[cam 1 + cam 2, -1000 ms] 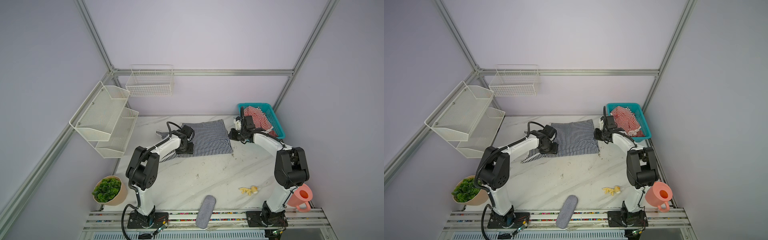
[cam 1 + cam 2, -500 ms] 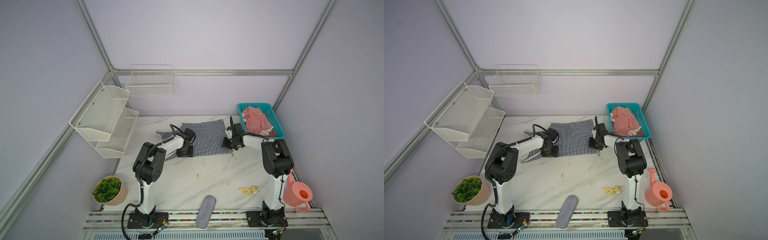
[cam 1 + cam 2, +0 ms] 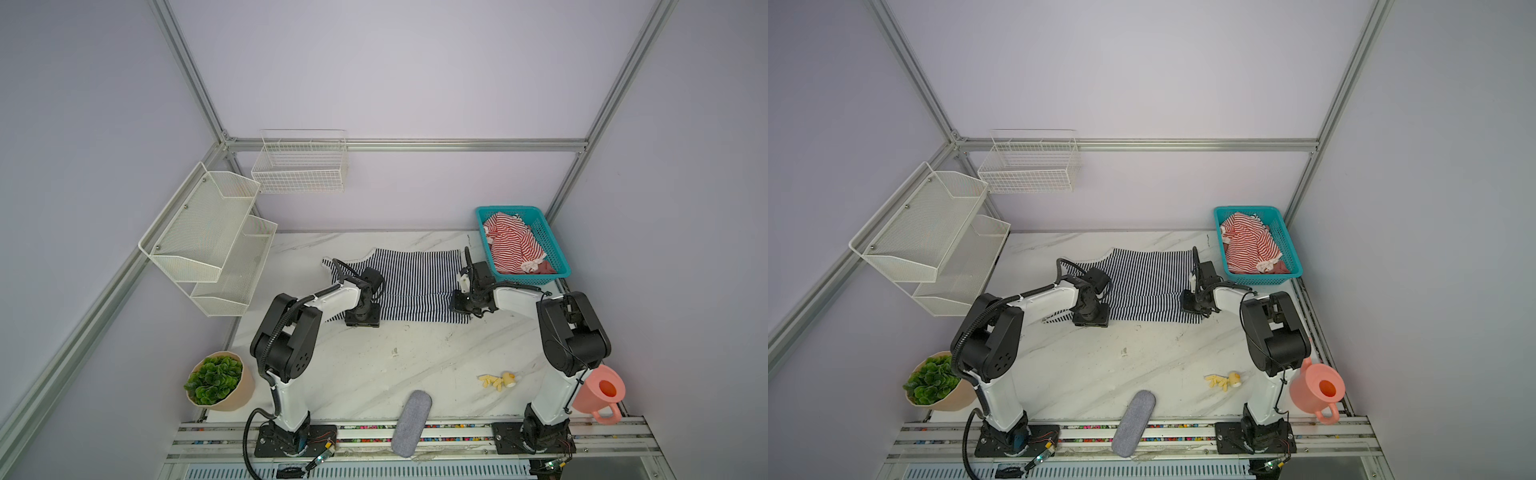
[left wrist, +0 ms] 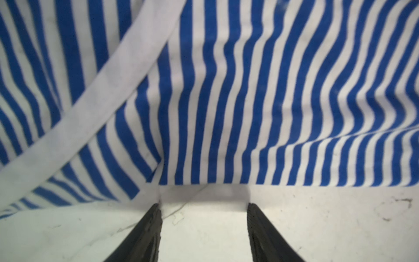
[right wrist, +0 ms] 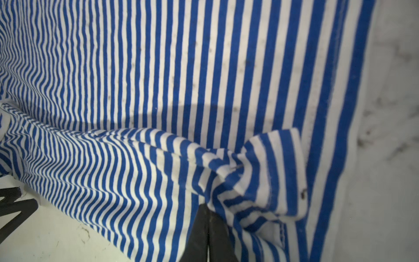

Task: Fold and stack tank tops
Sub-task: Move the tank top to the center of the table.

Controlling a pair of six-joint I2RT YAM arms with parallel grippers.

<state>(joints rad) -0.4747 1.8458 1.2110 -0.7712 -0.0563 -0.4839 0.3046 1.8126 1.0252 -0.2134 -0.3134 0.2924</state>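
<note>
A soft navy-and-white striped tank top lies spread out on the far part of the white marble bench. In both top views it sits between the two arms.

The left claw is low down at the near edge of this top, toward the strap end. In the left wrist view its two black fingers are spread apart, with only bare bench between them. Their tips are just beside the cloth edge, and I cannot tell if they touch it. A wide white trim band runs across the stripes there.

The right claw is at the other end of the top, by the near corner. In the right wrist view its fingers are pressed together, and they pinch a bunched-up fold of the striped cloth. The cloth rises in a little ridge that runs away from the fingers.

A red-and-white striped tank top lies crumpled in a teal plastic basket at the far right corner of the bench, near the navy one.

A grey oblong felt case lies partly over the near edge of the bench. A small yellow toy lies near the right arm's base, and a pink watering can stands just beside that base. A green plant in a tan pot stands by the left arm's base.
</note>
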